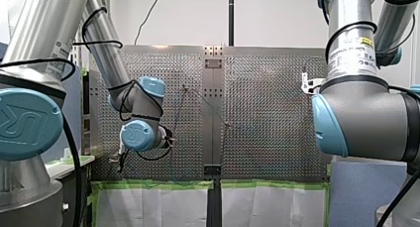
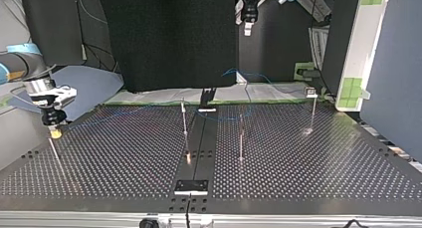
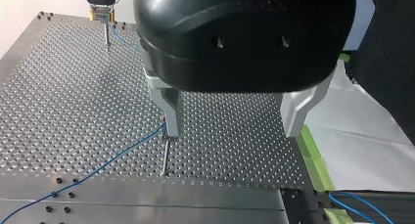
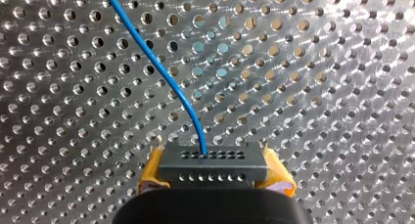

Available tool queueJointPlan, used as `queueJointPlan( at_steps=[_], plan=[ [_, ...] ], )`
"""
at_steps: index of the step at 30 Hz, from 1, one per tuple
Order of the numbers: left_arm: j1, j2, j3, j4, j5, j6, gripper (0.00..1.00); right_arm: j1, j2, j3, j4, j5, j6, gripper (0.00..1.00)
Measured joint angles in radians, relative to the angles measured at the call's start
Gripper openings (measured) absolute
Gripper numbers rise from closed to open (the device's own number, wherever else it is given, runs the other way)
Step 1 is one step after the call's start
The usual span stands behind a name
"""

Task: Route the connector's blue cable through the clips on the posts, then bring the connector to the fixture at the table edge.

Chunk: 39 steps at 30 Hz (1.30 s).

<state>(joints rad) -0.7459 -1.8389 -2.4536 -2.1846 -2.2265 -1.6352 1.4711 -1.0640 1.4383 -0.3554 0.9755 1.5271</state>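
Right wrist view: my right gripper (image 4: 215, 179) is closed on the connector (image 4: 214, 160) between its yellow pads (image 4: 152, 174). The blue cable (image 4: 156, 67) exits the connector's far face and curves off ahead and to the left of the jaws over the perforated table (image 4: 342, 87). Left wrist view: my left gripper (image 3: 232, 131) is wide open and empty, 1 finger (image 3: 170, 106) just beside a post (image 3: 166, 158) where the cable passes, so left looks the nearer arm there; top view puts the right gripper near the table's left corner, open plate toward the other posts.
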Motion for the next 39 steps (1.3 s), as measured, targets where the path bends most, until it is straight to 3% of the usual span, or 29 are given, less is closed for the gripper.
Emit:
queueJointPlan(
  at_steps=[1,2,3,4,10,39],
  plan=[
    [0.0,0.0,0.0,0.0,0.0,0.0,1.0,0.0,0.0,0.0,0.0,0.006,0.003,0.62],
    [0.0,0.0,0.0,0.0,0.0,0.0,1.0,0.0,0.0,0.0,0.0,0.014,0.005,0.7],
    [0.0,0.0,0.0,0.0,0.0,0.0,1.0,0.0,0.0,0.0,0.0,0.018,0.006,0.7],
    [0.0,0.0,0.0,0.0,0.0,0.0,1.0,-0.001,0.001,0.0,-0.001,0.025,0.007,0.81],
    [0.0,0.0,0.0,0.0,0.0,0.0,1.0,-0.001,0.001,-0.001,-0.006,0.051,0.008,0.98],
    [0.0,0.0,0.0,-0.002,0.0,0.0,1.0,0.006,0.006,0.0,-0.007,0.062,0.008,0.98]
  ],
)
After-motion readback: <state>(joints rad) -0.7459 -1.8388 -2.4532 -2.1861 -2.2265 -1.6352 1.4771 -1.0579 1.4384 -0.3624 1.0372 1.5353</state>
